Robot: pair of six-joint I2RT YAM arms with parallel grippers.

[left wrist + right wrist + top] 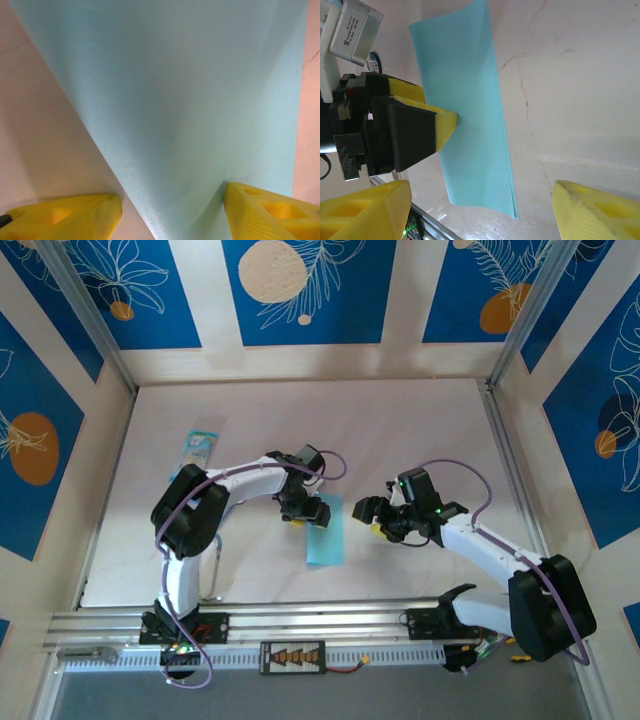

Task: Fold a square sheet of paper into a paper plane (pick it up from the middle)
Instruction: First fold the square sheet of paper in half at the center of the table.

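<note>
Paper this thin is the worry here. The left gripper (300, 510) has its yellow fingers (65, 215) at the left long edge of the sheet of paper (326, 538). If it drags or closes from there, I'd guess that edge buckles or the layers slide out of line and the crease goes crooked. A skewed fold now probably means a lopsided plane.

That gripper is spread wide, not pinching anything. From its own wrist view the sheet runs up between the two fingers, and from the other arm's view one fingertip (445, 122) touches the sheet near its edge.

The sheet looks doubled over into a long strip, lying on the surface (420, 430), with the far end curling a bit. The right gripper (375, 512) sits just beside the sheet's right side, jaws wide apart too, holding nothing.
</note>
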